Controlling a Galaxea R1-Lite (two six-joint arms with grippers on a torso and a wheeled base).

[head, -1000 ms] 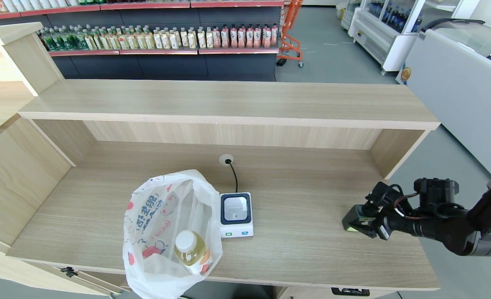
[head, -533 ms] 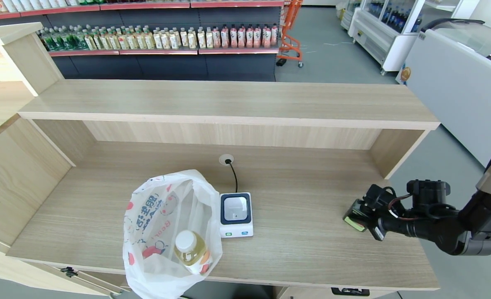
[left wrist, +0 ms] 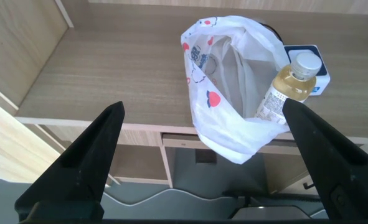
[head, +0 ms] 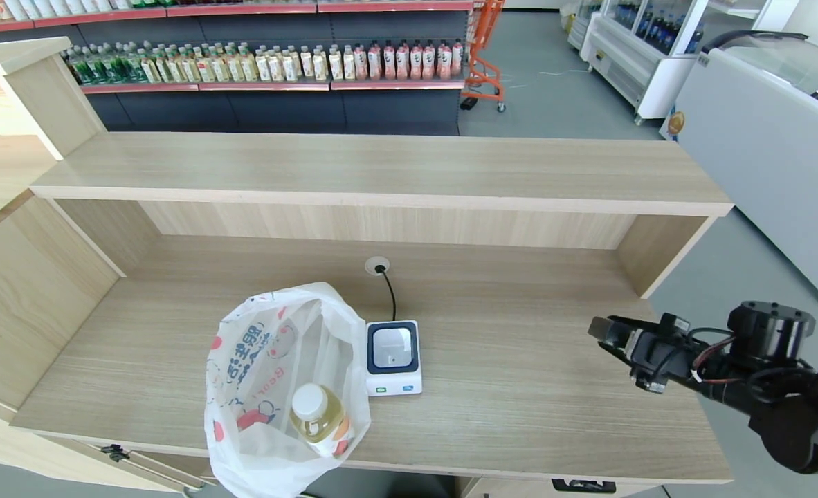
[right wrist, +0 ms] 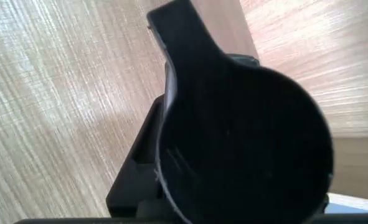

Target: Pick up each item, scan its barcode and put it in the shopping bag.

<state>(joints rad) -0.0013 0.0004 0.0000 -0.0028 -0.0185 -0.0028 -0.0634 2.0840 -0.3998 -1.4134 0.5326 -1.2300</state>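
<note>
One bottle (left wrist: 286,90), apart from left fingers (left wrist: 87,163)

Stocked shelves (head: 264,66), orange cart (head: 484,48), chest freezer (head: 762,138)

light: bright, even | shadows: faint, soft under pale wood-grain counter shelf (head: 381,169) | glare: white chest freezer's glass lid (head: 789,66) | head-view edges: lines bow

L: left gripper (left wrist: 203,111) points downward, its two dark fingers (left wrist: 90,163) spread wide apart, jaws agape | R: right arm (head: 769,398) enters low from the robot's right, forearm roughly level and aimed toward the robot's left, cables looped at the wrist (head: 693,353) | R end: right gripper (head: 601,327) extended ahead of the wrist, partly closed on an object
</note>
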